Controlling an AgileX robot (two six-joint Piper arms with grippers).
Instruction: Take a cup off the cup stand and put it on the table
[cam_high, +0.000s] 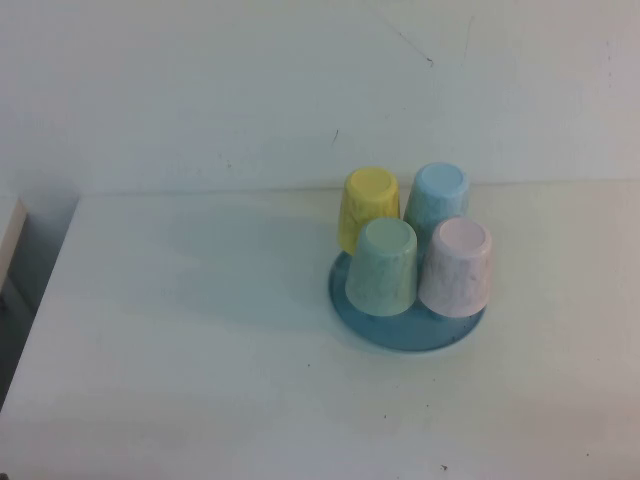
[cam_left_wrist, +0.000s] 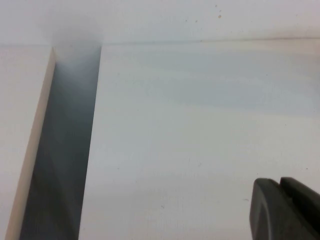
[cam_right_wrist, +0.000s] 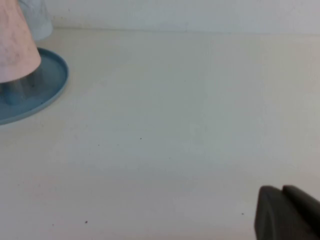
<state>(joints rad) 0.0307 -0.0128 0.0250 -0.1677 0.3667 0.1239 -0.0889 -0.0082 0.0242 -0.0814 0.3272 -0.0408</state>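
Pale pink and speckled, the cup (cam_high: 456, 268) is sitting mouth-down on the cup stand (cam_high: 400, 328), at the near right of the four cups there; a mint green cup (cam_high: 383, 266) is standing just beside it on the near left, a yellow cup (cam_high: 367, 207) is sitting behind the green one, and a light blue cup (cam_high: 437, 197) is sitting behind the pink one; all four are inverted and crowding close together over the round blue base.

In the high view neither arm is showing; the white tabletop (cam_high: 200, 350) is lying bare around the stand, and a dark gap is running along its left edge.

The right tool (cam_right_wrist: 287, 212) is showing as two dark fingertips shut together in its own wrist view; it is hanging over bare tabletop (cam_right_wrist: 175, 125), well apart from the cup (cam_right_wrist: 15, 45), whose pink flank and the blue rim of the stand (cam_right_wrist: 50, 85) are lying off to one side ahead of it.

The left tool (cam_left_wrist: 285, 210) is likewise showing two dark fingertips shut together; it is hanging over the tabletop (cam_left_wrist: 200, 125) near that edge gap (cam_left_wrist: 65, 150), with none of the cups in front of it.
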